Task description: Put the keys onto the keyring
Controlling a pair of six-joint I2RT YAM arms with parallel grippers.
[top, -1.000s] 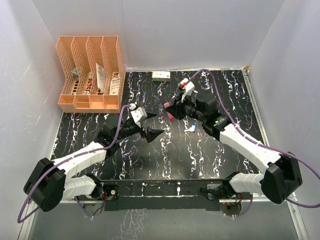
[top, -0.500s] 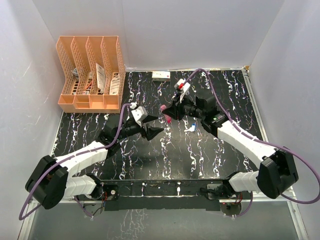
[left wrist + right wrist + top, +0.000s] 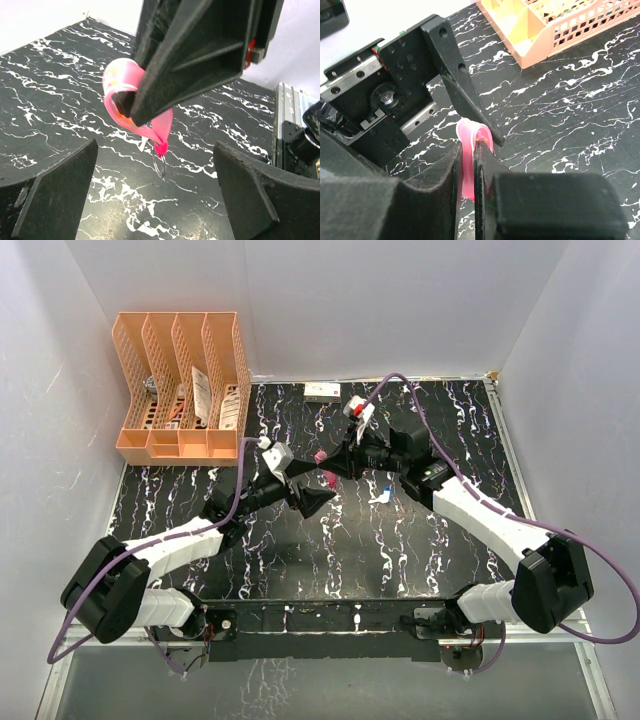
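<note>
Keyring (image 3: 136, 100): a pink strap fob, folded in a loop and pinched between the closed fingers of the right gripper (image 3: 468, 150), held up off the table (image 3: 300, 560).

Starting at the left: left gripper (image 3: 155, 200) spread wide and holding nothing, one finger at each side of the hanging strap. Ahead of its palm, dangling from the strap's lower end, a thin metal ring (image 3: 160, 166). Further right, past the right gripper's fingers and close beside its wrist, the keys (image 3: 388, 486) lying on the table, one blue-headed, one whitish.

Judged very light and soft in the strap: bends easily, likely to swing and twist when touched. Ring stiff but thin, probably slippery between flat pads. Better to take the ring itself, or the strap just above it, so that the ring stands steady for threading.

Hard to tell where the ring splits; too fine to see. Hidden between the right fingers: the middle of the strap. Missing from both wrist views: the keys; from above only small specks, their holes not visible.
</note>
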